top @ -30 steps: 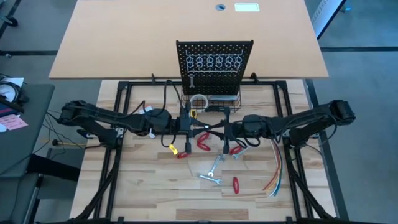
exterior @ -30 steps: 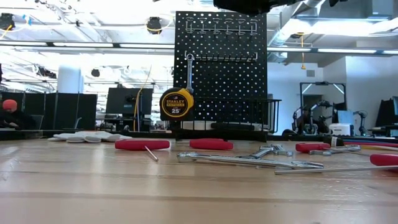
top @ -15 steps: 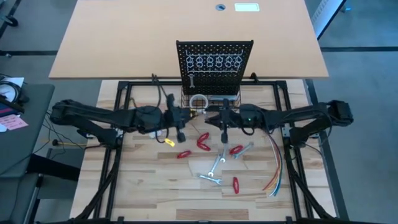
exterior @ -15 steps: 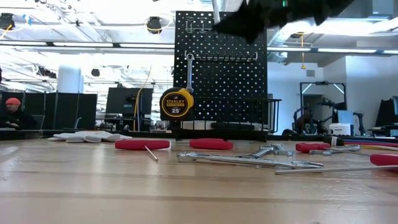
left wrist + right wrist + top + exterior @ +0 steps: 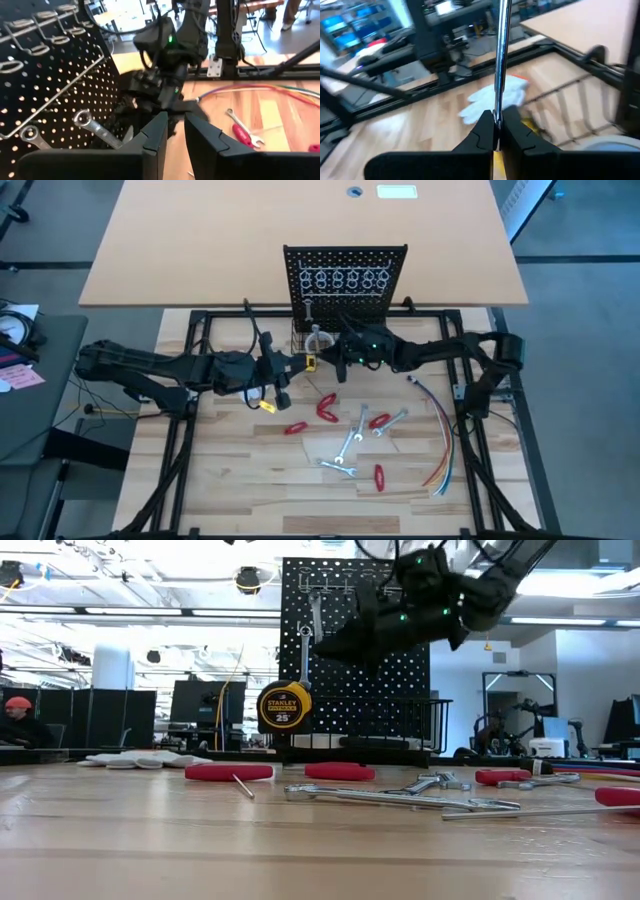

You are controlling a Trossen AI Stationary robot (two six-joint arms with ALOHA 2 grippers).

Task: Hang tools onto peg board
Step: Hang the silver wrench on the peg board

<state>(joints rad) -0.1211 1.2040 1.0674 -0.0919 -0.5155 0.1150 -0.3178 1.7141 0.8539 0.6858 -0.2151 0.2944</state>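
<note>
My right jaws (image 5: 495, 131) clamp a wrench (image 5: 500, 55) beside the peg board (image 5: 345, 280); my left jaws (image 5: 173, 131) stand slightly parted, empty, at its seven o'clock.

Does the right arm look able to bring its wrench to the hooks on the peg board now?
Probably yes. The right gripper holds the wrench upright close before the peg board, near the hooks; nothing shows between. The left gripper is off to the side.
</note>
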